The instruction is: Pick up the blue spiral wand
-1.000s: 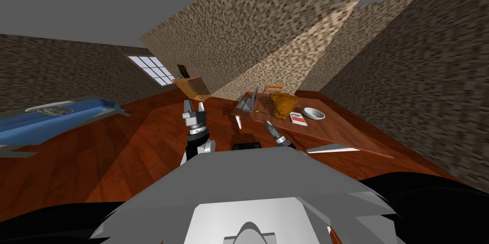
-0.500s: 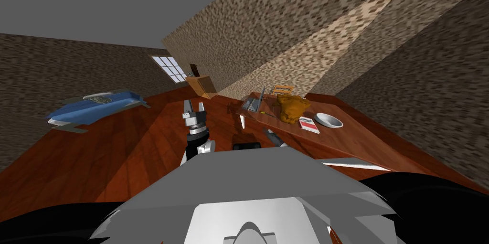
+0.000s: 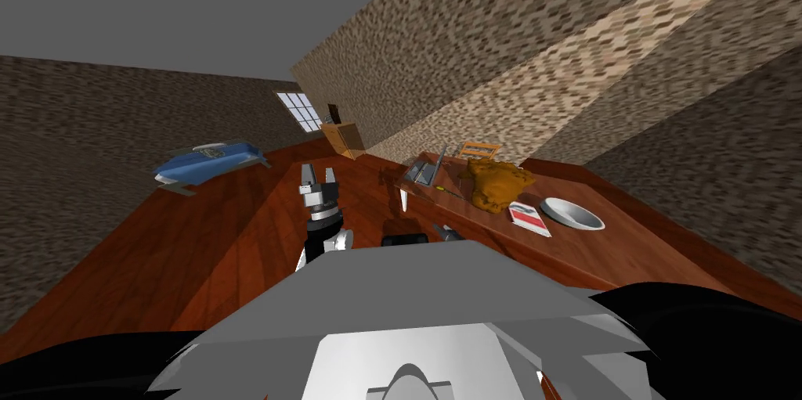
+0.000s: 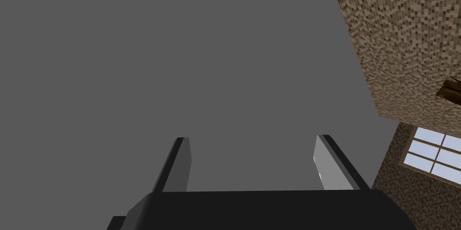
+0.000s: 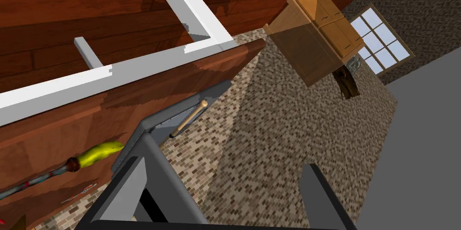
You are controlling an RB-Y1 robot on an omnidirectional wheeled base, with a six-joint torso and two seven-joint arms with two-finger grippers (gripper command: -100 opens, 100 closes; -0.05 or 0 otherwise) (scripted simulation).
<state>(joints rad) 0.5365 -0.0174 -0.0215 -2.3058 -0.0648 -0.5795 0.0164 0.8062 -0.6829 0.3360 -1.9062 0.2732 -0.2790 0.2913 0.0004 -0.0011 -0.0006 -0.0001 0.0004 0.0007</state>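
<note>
A wooden table stands ahead on my right. On it lie a thin stick with a yellow-green end, a grey laptop-like thing, a brown lumpy toy, a red and white book and a pale bowl. The right wrist view shows that yellow-green tip on a dark rod with red flecks, and beside it a much thinner red and blue streak. My right gripper is open, short of the table's edge. My left gripper is raised and open.
A blue car-like thing stands far left on the wood floor. A wooden cabinet sits by the window. White table legs hang under the near edge. A wooden chair stands behind the table.
My view has swung, so the blue thing and table slide rightward in the picture, and the table sits closer. My right gripper has dropped toward my chest. The left arm holds still.
</note>
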